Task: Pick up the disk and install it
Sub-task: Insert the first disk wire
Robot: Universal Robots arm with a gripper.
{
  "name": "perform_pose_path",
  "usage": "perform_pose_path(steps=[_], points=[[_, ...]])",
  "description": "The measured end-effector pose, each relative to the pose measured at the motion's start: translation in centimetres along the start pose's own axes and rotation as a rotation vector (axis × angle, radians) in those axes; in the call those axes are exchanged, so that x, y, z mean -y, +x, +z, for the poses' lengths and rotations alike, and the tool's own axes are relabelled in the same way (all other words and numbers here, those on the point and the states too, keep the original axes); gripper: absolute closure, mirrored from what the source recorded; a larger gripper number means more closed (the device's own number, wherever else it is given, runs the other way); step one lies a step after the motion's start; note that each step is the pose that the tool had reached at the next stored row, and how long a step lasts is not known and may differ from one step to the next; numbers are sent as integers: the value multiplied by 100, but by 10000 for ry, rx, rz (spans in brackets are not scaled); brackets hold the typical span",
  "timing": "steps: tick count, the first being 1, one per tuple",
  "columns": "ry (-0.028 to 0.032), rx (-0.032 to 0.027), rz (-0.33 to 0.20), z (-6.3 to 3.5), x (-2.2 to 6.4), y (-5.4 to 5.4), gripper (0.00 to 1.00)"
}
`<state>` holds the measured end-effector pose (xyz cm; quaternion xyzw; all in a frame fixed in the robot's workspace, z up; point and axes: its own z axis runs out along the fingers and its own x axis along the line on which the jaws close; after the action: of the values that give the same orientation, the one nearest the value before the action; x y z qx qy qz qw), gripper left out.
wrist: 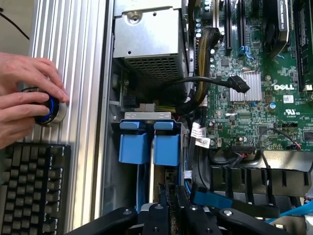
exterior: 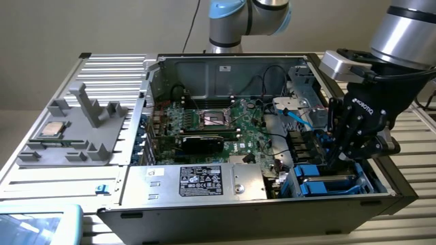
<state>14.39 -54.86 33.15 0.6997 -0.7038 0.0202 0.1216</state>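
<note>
The black robot gripper (exterior: 338, 162) (wrist: 172, 197) stood low in the open black desktop computer case (exterior: 204, 212), its fingers (wrist: 163, 208) drawn almost together with only a narrow slit between them; whether they pinched anything could not be told. The fingertips reached into the drive bay at the case's front corner on the exterior view's right. Just beyond them, in line with the fingers, sat the disk (exterior: 330, 185) (wrist: 166, 149), standing in the bay with a second blue-fronted carrier (wrist: 134, 147) beside it, a gap between them. Only the disk's bright blue plastic carrier and a sliver of grey metal showed; its label was hidden. Farther into the case lay the green motherboard (exterior: 225, 127) (wrist: 254, 98). Outside, toward the ribbed metal table's (exterior: 112, 64) edge on the exterior view's left, a small square silver processor chip (exterior: 52, 129) rested on a grey plastic tray (exterior: 95, 138). In the wrist view a person's hand (wrist: 22, 93) gripped a black-and-blue knob (wrist: 51, 110) beside a black keyboard (wrist: 34, 191).
</note>
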Motion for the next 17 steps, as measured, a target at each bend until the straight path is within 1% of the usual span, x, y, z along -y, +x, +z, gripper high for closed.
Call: perform_pose_path(steps=[17], points=[[-1, 4, 0, 27, 4, 9, 84]])
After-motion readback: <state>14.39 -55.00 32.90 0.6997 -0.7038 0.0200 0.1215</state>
